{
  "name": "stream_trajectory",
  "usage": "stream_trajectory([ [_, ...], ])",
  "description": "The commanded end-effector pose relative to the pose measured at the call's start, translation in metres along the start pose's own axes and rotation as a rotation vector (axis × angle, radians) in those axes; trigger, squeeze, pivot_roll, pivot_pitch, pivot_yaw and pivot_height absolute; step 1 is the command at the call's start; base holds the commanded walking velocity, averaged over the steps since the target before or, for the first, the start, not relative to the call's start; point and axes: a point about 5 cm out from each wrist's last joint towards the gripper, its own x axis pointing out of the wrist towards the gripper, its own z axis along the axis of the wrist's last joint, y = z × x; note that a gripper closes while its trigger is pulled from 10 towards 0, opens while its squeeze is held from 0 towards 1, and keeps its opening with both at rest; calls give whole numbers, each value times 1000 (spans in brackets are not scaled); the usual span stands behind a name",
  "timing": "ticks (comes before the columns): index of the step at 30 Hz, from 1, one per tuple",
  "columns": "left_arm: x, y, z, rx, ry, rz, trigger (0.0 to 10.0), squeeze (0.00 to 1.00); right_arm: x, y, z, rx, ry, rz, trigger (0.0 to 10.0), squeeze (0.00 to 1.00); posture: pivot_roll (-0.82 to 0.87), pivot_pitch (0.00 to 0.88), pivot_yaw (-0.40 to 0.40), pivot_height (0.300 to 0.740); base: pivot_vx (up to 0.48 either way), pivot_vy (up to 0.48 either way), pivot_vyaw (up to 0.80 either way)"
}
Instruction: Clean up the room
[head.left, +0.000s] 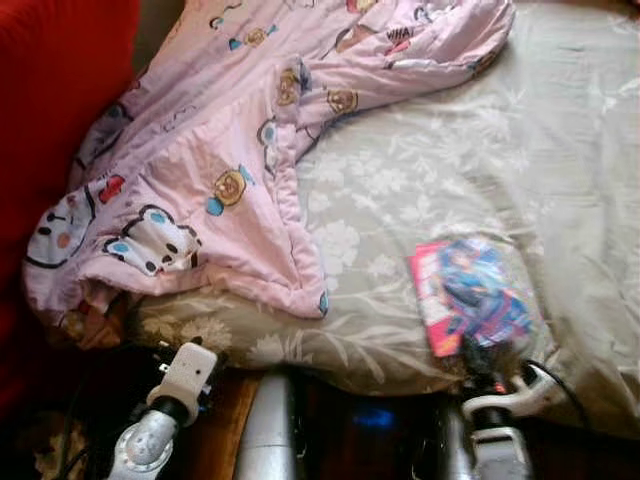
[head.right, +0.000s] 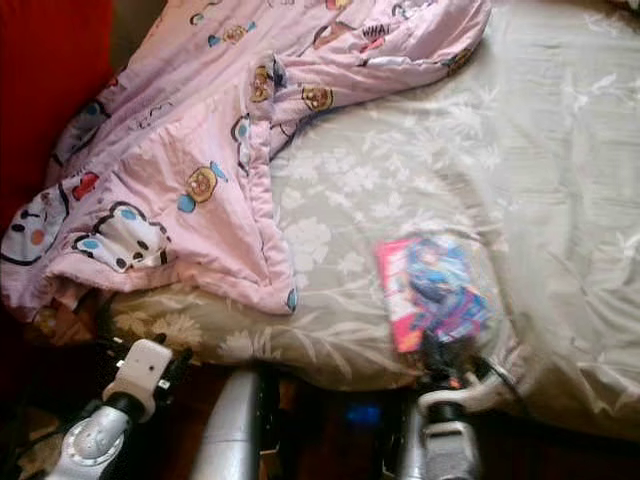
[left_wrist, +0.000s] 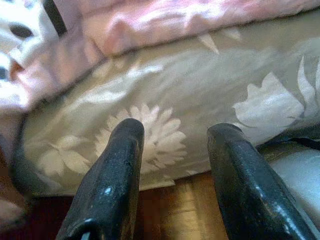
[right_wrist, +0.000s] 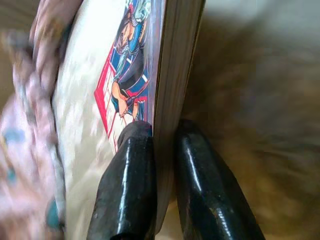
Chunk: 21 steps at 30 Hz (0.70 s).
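A bed with a grey floral sheet carries a rumpled pink quilt on its left side. Near the front edge a comic book is tilted up, its near edge pinched in the right gripper's jaws. The left gripper hovers at the bed's edge, jaws spread.

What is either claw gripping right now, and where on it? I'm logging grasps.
The right claw pinches the comic book at its near edge, one finger on the cover. The left claw is open, holding nothing.
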Motion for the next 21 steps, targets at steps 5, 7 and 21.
stream_trajectory([
  [5, 2, 0, -17, -65, 89, 62, 10000, 0, 8, 2, 27, -248, -65, -11, 10000, 0, 186, 143, 71, 606, 0, 0, 0],
  [7, 6, 1, -15, -73, 88, 78, 10000, 0, 15, 8, 35, -322, -86, -1, 10000, 0, 178, 133, 58, 606, 0, 0, 0],
  [21, 14, -4, -24, -158, 161, 147, 10000, 0, 7, -8, 44, -647, -25, -161, 10000, 0, 144, 57, 11, 606, 0, 0, 0],
])
